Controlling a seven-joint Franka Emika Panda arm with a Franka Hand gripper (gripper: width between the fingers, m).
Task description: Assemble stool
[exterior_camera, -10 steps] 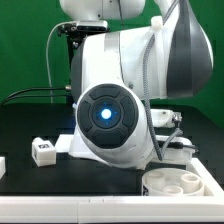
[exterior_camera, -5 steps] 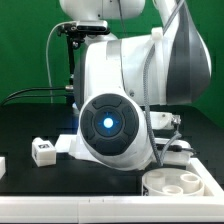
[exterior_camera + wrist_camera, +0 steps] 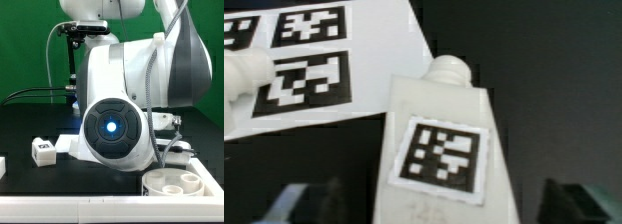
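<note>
Leg point(image 3: 441, 120): white matte plastic, chunky tapered slab, rounded peg at narrow end, square black-and-white tag on flat face. On black desk point(image 3: 562, 90), just beside marker board point(image 3: 313, 60). Long axis runs away from gripper point(image 3: 438, 205), peg end farthest. Gripper spread, dark fingers point(image 3: 304, 205) clear of leg on both sides. Exterior view alone shows seat point(image 3: 185, 184): round rimmed disc with sockets, at desk's camera-side edge.
</note>
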